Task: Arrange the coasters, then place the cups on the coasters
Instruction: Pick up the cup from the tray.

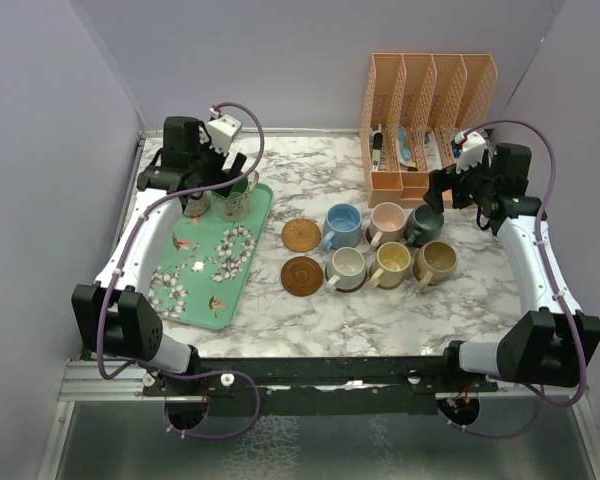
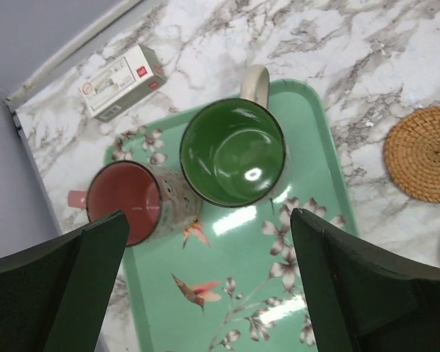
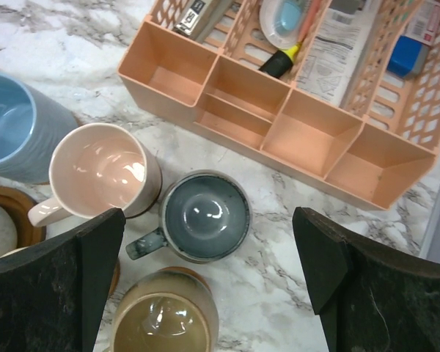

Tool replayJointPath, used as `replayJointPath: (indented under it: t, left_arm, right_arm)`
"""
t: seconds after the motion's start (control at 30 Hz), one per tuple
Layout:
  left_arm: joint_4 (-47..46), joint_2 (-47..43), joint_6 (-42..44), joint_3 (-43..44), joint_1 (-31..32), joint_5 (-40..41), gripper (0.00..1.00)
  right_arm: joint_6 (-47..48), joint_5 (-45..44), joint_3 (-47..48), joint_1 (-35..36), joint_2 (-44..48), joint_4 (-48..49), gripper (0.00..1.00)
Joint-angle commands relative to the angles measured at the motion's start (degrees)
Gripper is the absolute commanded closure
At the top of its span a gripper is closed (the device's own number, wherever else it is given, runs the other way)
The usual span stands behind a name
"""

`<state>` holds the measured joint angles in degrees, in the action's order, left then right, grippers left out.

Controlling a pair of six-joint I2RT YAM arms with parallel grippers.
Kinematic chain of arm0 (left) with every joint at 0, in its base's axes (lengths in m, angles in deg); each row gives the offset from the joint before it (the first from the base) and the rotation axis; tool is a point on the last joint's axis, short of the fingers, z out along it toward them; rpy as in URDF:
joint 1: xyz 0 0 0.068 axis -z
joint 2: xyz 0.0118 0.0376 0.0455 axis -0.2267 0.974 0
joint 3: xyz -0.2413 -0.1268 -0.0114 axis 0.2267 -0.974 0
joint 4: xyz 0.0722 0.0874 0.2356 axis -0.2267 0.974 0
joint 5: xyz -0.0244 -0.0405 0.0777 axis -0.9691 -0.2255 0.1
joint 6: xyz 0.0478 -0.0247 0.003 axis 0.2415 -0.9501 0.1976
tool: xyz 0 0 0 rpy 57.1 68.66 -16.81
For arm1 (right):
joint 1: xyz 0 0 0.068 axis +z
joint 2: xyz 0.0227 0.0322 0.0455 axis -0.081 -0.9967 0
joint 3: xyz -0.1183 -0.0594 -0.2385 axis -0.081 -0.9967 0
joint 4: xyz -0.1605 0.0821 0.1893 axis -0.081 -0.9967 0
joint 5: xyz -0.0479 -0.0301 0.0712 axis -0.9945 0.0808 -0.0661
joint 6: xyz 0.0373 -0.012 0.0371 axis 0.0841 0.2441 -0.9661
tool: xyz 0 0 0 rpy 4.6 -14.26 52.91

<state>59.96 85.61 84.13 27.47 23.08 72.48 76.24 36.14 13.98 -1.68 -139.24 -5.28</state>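
My left gripper (image 1: 225, 182) hangs open above the far end of the mint-green tray (image 1: 242, 262), and nothing is between its fingers (image 2: 73, 282). Below it stand a green cup (image 2: 233, 152) and a red cup (image 2: 125, 202), touching each other on the tray (image 2: 315, 169). My right gripper (image 1: 442, 190) is open over the dark grey-teal cup (image 3: 205, 216), which stands on the marble. Around that cup are the pink cup (image 3: 103, 172), the blue cup (image 3: 15, 128) and the tan cup (image 3: 161, 315). Two bare coasters, one woven tan (image 1: 302, 235) and one dark brown (image 1: 302, 275), lie left of the cups.
A peach desk organizer (image 3: 279, 110) with pens and papers stands just behind the dark cup. The cream cup (image 1: 347, 268) and the yellow cup (image 1: 391, 263) stand in the front row. A small white box (image 2: 122, 81) lies on the marble beyond the tray.
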Motion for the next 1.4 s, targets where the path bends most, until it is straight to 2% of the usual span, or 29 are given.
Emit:
replayJointPath:
  t: [0.0, 0.23, 0.43, 0.73, 1.13, 1.37]
  left_arm:
    - [-3.56, 4.32, 6.28, 4.42, -3.58, -6.65, 0.05]
    - [-1.91, 11.85, 13.44, 10.07, -7.11, -13.04, 0.1]
    - [0.0, 20.13, 15.75, 15.67, -8.77, -16.48, 0.15]
    - [4.17, 29.97, 17.4, 22.0, -9.1, -16.86, 0.27]
    - [6.97, 33.96, 15.57, 22.19, -8.88, -18.5, 0.45]
    - [9.14, 32.7, 12.92, 20.17, -8.07, -16.87, 0.55]
  right_arm:
    - [0.92, 6.32, -1.77, 0.18, 1.19, 2.51, 0.0]
    - [1.91, 8.17, -2.03, 0.18, 0.81, 1.89, 0.0]
    - [2.13, 9.82, -1.99, 0.18, 0.65, 1.48, 0.01]
    - [2.39, 9.74, -2.43, 0.18, 1.13, 1.81, 0.01]
    - [2.4, 10.29, -2.43, 0.18, 0.61, 1.44, 0.01]
    - [2.38, 10.59, -2.27, 0.18, 0.29, 1.12, 0.02]
